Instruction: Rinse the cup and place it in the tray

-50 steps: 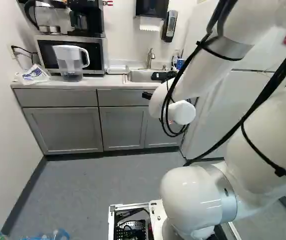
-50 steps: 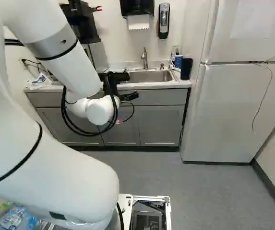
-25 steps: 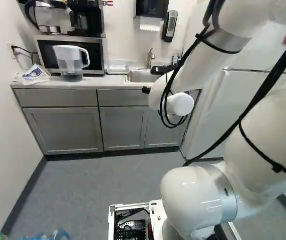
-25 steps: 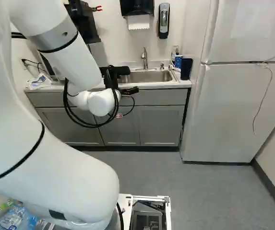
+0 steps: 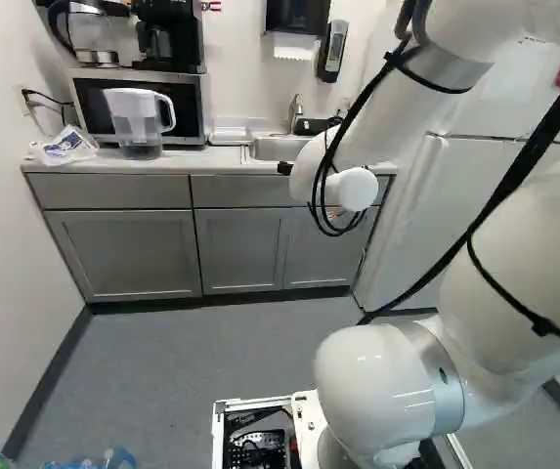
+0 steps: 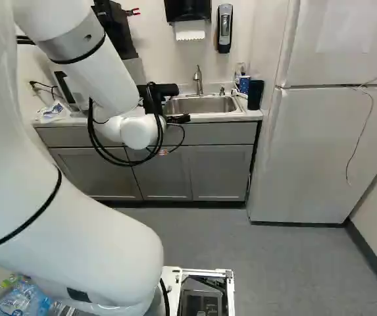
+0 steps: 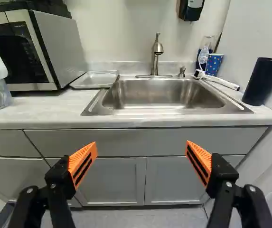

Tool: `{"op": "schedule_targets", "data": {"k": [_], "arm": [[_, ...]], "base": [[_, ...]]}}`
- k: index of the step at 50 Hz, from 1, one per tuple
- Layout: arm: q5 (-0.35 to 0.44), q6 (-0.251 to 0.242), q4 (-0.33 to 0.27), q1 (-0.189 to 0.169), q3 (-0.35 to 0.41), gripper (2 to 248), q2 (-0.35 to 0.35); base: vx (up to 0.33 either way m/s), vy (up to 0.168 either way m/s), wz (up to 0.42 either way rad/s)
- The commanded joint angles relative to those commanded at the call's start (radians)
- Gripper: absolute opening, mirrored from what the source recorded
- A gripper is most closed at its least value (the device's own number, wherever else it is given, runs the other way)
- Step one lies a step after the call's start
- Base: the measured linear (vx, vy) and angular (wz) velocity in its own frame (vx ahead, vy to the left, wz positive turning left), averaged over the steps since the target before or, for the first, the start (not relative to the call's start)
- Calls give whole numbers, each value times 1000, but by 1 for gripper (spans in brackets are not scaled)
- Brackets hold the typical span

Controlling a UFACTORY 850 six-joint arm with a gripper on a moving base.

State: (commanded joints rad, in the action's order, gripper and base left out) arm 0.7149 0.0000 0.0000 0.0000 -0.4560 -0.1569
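In the left base view we saw our arm reaching in front of the sink. The tray lay flat just left of the sink, probably put there so a rinsed cup would have only a short way to go. The arm hid the counter right of the sink, so we could not find the cup there.

In the right base view the dark cup stood upright just right of the sink, likely parked there for easy reach. We took it for the one to rinse, though a dotted cup stood by the sink's back right corner.

In the wrist view our gripper faced the sink, its jaws wide apart with nothing gripped, which suited a pick not yet made. The dark cup lay ahead of the jaws and outside them, off beyond the finger toward the sink's right side. We judged that we needed to shift that way before closing, minding the faucet behind the sink.
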Motion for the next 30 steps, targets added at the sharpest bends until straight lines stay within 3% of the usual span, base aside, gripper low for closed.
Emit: {"op": "schedule_targets", "data": {"k": [30], "arm": [[-78, 0, 0, 0, -57, 247, -13]], "base": [[0, 0, 0]]}}
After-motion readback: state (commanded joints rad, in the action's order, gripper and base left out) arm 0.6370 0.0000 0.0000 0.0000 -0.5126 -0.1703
